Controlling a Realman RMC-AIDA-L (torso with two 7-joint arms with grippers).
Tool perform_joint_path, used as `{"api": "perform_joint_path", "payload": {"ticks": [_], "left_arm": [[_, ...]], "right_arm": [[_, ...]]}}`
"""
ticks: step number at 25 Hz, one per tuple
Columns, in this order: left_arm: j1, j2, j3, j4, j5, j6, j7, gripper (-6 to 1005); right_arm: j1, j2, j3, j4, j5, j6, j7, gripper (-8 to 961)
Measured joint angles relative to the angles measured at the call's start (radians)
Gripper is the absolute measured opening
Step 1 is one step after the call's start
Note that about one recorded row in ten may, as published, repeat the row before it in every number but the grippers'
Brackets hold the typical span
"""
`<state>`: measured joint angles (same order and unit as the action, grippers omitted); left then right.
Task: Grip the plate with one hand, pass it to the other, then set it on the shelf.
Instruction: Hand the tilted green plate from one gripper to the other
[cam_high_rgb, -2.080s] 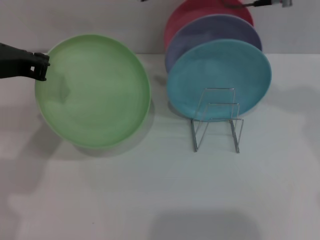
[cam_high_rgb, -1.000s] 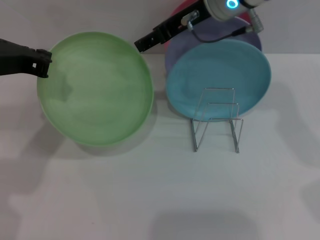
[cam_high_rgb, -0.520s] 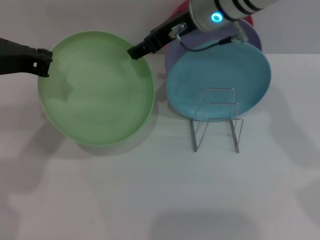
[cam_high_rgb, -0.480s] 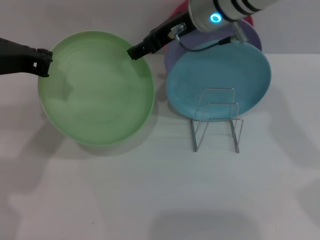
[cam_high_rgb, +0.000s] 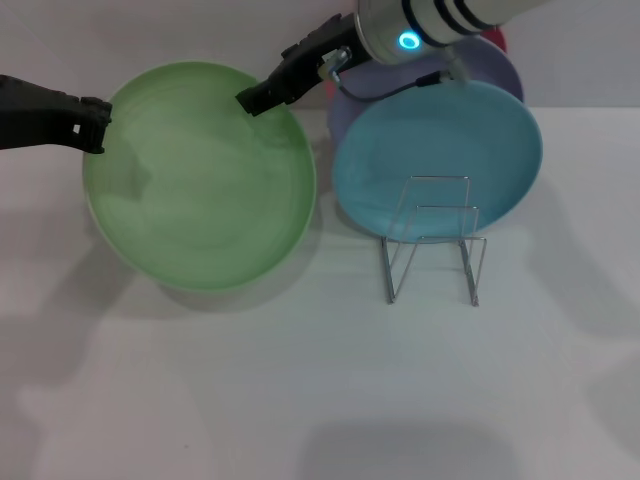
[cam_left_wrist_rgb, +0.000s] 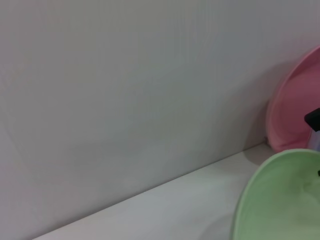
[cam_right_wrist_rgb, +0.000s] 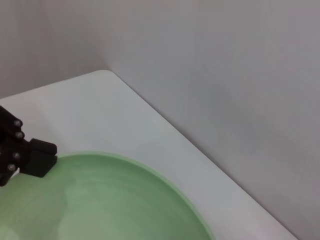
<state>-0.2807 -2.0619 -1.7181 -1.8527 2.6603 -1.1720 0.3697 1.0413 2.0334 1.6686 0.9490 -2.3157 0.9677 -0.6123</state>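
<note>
The light green plate (cam_high_rgb: 200, 180) is held up off the table, tilted towards me. My left gripper (cam_high_rgb: 95, 125) is shut on its left rim. It also shows in the right wrist view (cam_right_wrist_rgb: 30, 155), clamped on the plate's edge (cam_right_wrist_rgb: 110, 200). My right gripper (cam_high_rgb: 258, 96), on the arm with the blue ring (cam_high_rgb: 408, 40), reaches in from the upper right and sits at the plate's upper right rim. The silver wire shelf (cam_high_rgb: 432, 245) stands on the table to the right. The left wrist view shows the plate's edge (cam_left_wrist_rgb: 280, 200).
A teal-blue plate (cam_high_rgb: 435, 150) leans upright in the shelf, with a purple plate (cam_high_rgb: 490, 62) and a pink plate (cam_left_wrist_rgb: 295, 117) behind it. A grey wall (cam_high_rgb: 160, 35) runs along the back. The white table (cam_high_rgb: 320, 400) lies in front.
My right arm came in from the upper right, and its gripper moved left to the green plate's upper right rim. The plate and my left gripper shifted slightly right.
</note>
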Motion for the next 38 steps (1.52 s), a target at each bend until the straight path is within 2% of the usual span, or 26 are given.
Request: {"api": "perform_joint_path", "payload": {"ticks": [8, 18, 23, 29, 34, 38], "left_arm": [[0.0, 0.0, 0.0, 0.0, -0.016, 0.004, 0.001, 77], [-0.006, 0.0, -0.002, 0.002, -0.021, 0.004, 0.004, 82], [-0.007, -0.001, 0.002, 0.012, -0.024, 0.009, 0.006, 84], [-0.003, -0.003, 0.009, 0.01, -0.024, 0.042, 0.009, 87], [0.003, -0.004, 0.018, -0.001, -0.025, 0.07, 0.009, 89], [0.006, -0.003, 0.027, -0.019, -0.026, 0.085, 0.015, 257]], "right_arm": [[0.011, 0.003, -0.024, -0.029, -0.003, -0.017, -0.004, 671], [-0.009, 0.002, -0.032, -0.029, -0.008, -0.071, -0.042, 467], [-0.031, 0.005, -0.033, -0.014, 0.001, -0.09, -0.071, 268], [-0.088, 0.012, -0.033, 0.061, 0.016, -0.089, -0.095, 33], [-0.122, 0.027, -0.026, 0.106, 0.016, -0.083, -0.111, 26], [-0.13, 0.028, -0.026, 0.111, 0.014, -0.076, -0.11, 19]]}}
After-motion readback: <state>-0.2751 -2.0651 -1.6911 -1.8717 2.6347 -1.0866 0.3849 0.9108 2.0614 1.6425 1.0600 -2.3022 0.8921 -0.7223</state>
